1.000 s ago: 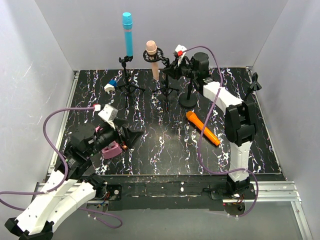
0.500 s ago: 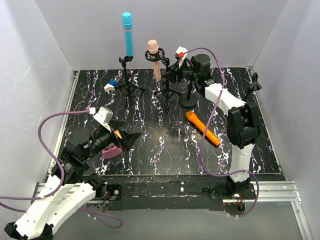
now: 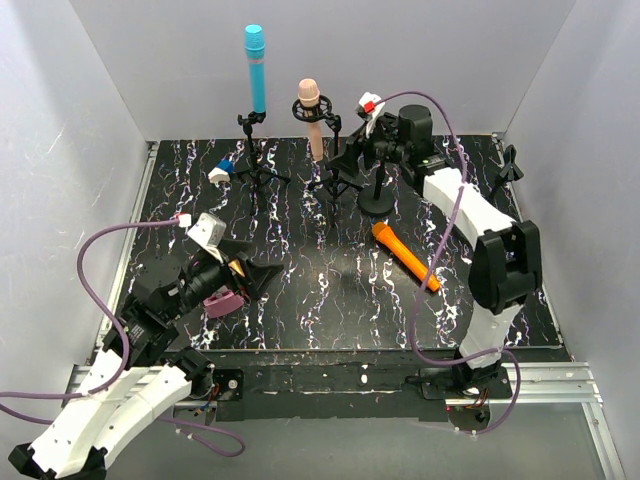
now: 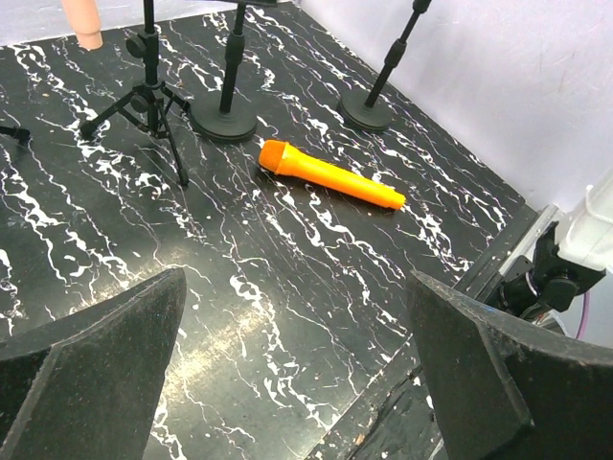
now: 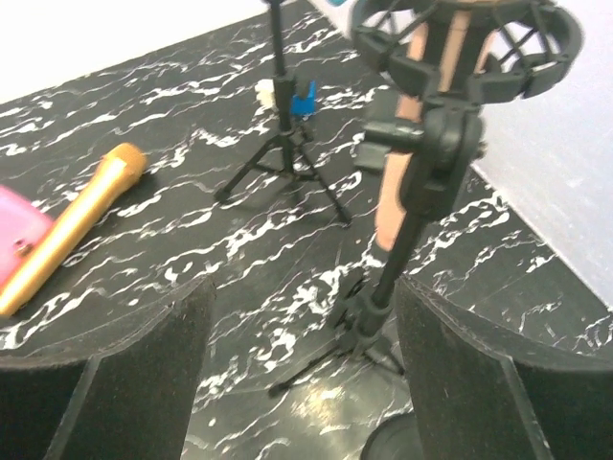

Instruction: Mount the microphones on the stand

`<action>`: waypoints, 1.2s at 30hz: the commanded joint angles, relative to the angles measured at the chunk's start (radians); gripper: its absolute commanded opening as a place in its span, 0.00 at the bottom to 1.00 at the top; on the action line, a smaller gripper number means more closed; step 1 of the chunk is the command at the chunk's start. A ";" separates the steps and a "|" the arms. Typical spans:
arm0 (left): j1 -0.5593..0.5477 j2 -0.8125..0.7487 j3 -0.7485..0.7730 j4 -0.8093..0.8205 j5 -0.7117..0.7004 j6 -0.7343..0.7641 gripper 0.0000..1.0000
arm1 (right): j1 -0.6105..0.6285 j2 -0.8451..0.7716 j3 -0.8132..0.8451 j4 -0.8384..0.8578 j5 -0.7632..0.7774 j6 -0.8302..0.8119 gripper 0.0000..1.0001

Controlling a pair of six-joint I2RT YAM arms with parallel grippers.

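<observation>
On my left, the left claw (image 4: 297,283) hangs high over the near left part of the black marbled tabletop (image 3: 300,300), its fingers spread wide with nothing between them. Just beside it lies the golden-brown microphone (image 5: 72,222), flat on the tabletop and touching or nearly touching a flat pink box (image 3: 222,301); from above the claw hides most of it. Further back, the cyan microphone (image 3: 257,68) stands upright in a small tripod stand (image 3: 257,165). Next to the right, the pale pink microphone (image 3: 311,118) sits head-up in the ring holder of a second tripod stand (image 3: 333,185). The right claw (image 5: 305,297) is close to that stand, open, its fingers on either side of the pole in the wrist view but gripping nothing. The orange microphone (image 3: 405,256) lies flat on the tabletop in front of a round-base stand (image 3: 377,195), apart from both claws. One more stand (image 3: 510,165) is at the far right edge.
</observation>
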 commanded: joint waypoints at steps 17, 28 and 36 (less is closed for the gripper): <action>0.002 0.216 0.110 -0.053 -0.026 -0.070 0.98 | -0.410 -0.782 -0.178 -1.027 -0.281 -0.287 0.91; 0.002 0.193 0.090 -0.030 0.022 -0.076 0.98 | -0.705 -1.000 -0.549 -0.711 0.254 0.111 0.91; 0.002 0.126 0.040 -0.044 -0.009 -0.099 0.98 | -0.716 -0.968 -0.811 -0.228 0.393 0.024 0.98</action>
